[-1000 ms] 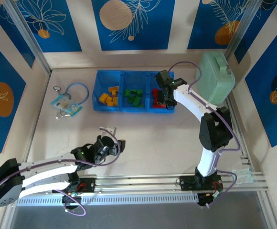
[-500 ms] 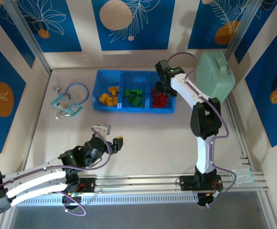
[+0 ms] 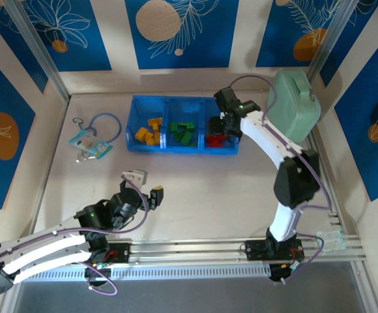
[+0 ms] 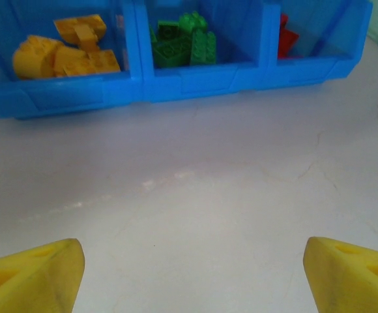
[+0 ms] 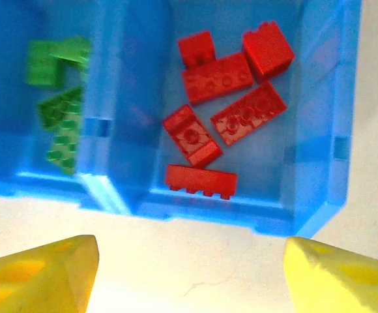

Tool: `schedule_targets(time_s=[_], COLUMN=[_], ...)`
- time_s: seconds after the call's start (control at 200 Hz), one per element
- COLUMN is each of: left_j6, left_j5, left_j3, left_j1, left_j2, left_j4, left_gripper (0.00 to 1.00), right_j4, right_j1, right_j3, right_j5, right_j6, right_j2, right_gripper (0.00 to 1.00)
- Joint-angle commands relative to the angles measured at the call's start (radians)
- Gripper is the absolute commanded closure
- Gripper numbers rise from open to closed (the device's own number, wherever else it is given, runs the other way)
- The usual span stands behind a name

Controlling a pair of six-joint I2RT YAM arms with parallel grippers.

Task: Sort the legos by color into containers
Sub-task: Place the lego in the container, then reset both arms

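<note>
Legos (image 5: 231, 98) within tray (image 5: 319, 117) walls, open table (image 4: 228, 189) nearby, left gripper (image 4: 192, 267), right gripper (image 5: 189, 261) wide, empty

I see: translucent blue tray (image 3: 169, 149), three square compartments, flat on the counter | left: yellow-orange legos (image 4: 32, 59) heaped | middle: green legos (image 4: 176, 49) piled | right: red legos (image 5: 216, 77) scattered loose, one against the near wall

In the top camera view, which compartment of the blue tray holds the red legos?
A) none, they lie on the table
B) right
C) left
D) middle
B: the red legos lie in the right-hand compartment, beside the green legos in the middle.
</note>
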Motion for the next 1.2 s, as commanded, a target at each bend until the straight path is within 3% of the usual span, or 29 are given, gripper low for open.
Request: schedule_targets(time_s=[0.0,0.2,0.335,0.36,0.385,0.41,0.55,0.69,0.77,0.856,0.961,1.196], left_j6=[0.036,0.064,0.102,0.116,0.129,0.147,0.246,0.386,0.479,0.562,0.573,0.545], left_j5=[-0.101,-0.247,-0.341,-0.356,-0.372,-0.388,-0.518,-0.667,-0.723,-0.741,-0.737,-0.632], left_j3=[0.048,0.117,0.159,0.163,0.164,0.166,0.164,0.131,0.088,0.031,-0.034,-0.132], left_j1=[-0.008,-0.008,-0.008,-0.008,-0.007,-0.008,-0.008,-0.006,-0.002,0.011,0.038,0.143], left_j2=[-0.043,-0.067,-0.079,-0.084,-0.087,-0.09,-0.103,-0.092,-0.085,-0.083,-0.093,-0.095], left_j4=[-0.068,-0.171,-0.218,-0.217,-0.213,-0.208,-0.194,-0.128,-0.035,0.068,0.131,0.17], left_gripper=[0.11,0.04,0.0,0.0,0.0,0.0,0.0,0.0,0.0,0.0,0.0,0.0], right_j4=[0.129,0.312,0.495,0.53,0.567,0.594,0.633,0.547,0.498,0.49,0.497,0.471], right_j1=[-0.014,-0.018,-0.019,-0.019,-0.019,-0.019,-0.029,-0.048,-0.071,-0.081,-0.085,-0.091], right_j3=[-0.085,-0.324,-0.545,-0.589,-0.632,-0.678,-0.839,-0.927,-0.973,-1.049,-1.133,-1.229], right_j5=[-0.145,-0.274,-0.267,-0.248,-0.221,-0.192,-0.052,0.156,0.211,0.267,0.347,0.305], right_j6=[-0.061,-0.115,-0.15,-0.157,-0.163,-0.166,-0.217,-0.163,-0.132,-0.068,-0.014,-0.066], right_j2=[-0.13,-0.405,-0.624,-0.665,-0.704,-0.742,-0.934,-1.049,-1.11,-1.187,-1.29,-1.421], right_gripper=[0.25,0.25,0.25,0.24,0.09,0.0,0.0,0.01,0.01,0.01,0.02,0.01])
